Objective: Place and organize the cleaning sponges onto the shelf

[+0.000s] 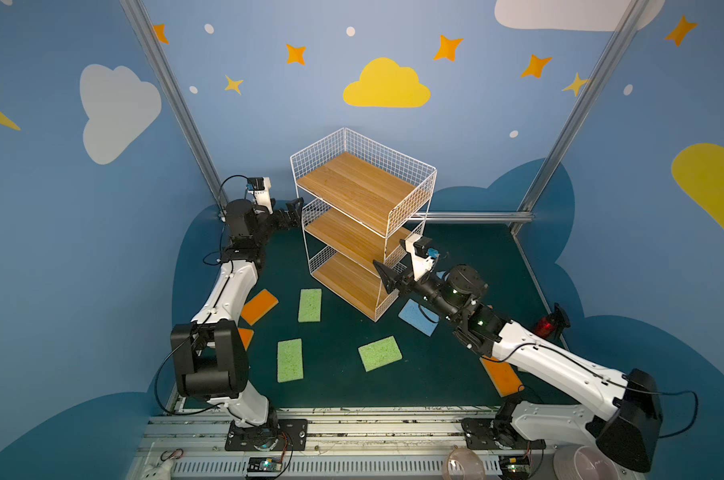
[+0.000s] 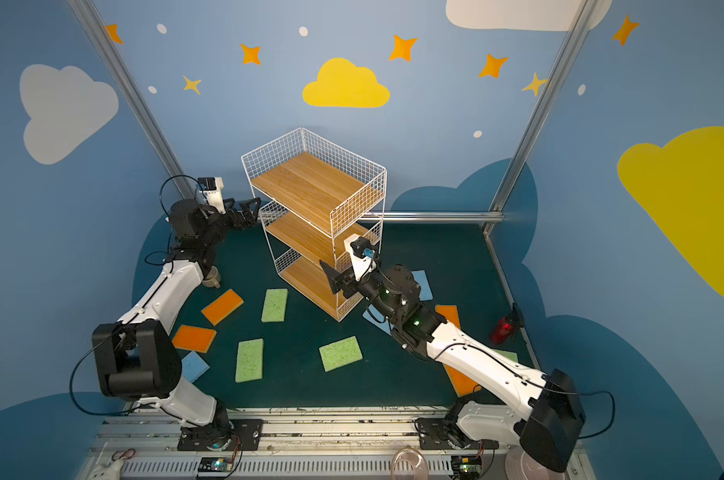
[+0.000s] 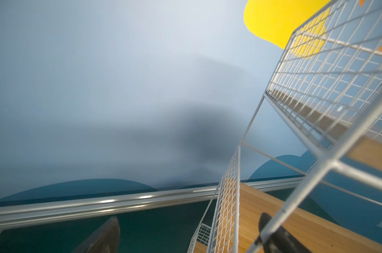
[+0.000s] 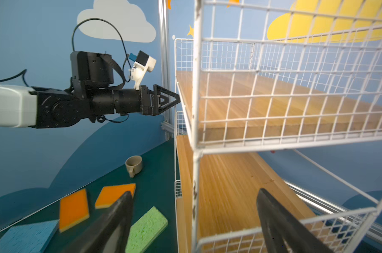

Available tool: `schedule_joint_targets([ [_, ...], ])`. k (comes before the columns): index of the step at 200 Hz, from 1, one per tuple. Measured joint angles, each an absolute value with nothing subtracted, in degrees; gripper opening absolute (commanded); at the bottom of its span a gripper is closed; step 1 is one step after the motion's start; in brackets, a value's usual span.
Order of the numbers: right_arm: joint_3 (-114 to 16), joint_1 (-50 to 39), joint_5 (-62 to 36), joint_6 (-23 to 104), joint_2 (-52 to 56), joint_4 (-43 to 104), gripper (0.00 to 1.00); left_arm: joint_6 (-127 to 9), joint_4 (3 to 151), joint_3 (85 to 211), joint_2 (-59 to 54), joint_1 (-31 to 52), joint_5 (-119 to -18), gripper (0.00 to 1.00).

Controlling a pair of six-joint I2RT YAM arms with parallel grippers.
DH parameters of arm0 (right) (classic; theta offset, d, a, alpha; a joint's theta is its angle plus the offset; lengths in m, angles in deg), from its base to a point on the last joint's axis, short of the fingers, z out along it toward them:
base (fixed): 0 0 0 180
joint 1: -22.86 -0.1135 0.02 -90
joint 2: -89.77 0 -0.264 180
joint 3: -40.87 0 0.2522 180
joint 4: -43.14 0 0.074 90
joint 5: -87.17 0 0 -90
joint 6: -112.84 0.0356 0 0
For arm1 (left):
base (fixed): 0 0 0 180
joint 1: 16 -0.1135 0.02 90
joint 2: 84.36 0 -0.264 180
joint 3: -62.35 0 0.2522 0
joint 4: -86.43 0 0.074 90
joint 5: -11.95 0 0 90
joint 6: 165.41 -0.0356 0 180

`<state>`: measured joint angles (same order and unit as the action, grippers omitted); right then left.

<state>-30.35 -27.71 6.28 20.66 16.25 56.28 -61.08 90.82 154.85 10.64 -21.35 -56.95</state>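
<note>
Dark-green mat (image 1: 339,386): shelf (image 1: 360,191) at far centre, sponges (image 1: 379,353) scattered near. Left gripper (image 1: 297,212), right gripper (image 1: 383,278) both spread wide, flanking shelf.

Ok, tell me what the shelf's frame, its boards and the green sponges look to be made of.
Shelf frame: thin white rods in a grid, likely painted or coated metal wire, slightly glossy.
Shelf boards: light brown with straight grain lines, seemingly wood or bamboo, possibly laminate, smooth finish.
Green sponge: pitted, porous matte surface, probably cellulose or foam.
</note>
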Motion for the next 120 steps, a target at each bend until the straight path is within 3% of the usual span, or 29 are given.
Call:
schedule_joint_targets([
  [40,-33.56,-23.71,8.81,22.71,12.19,56.71,0.84,-59.57,92.29,159.29,14.60,-21.35,-53.56,0.95],
  [120,-33.75,-12.32,3.46,30.56,12.19,56.04,0.84,-58.20,96.29,158.28,14.95,-18.46,-48.93,0.88],
])
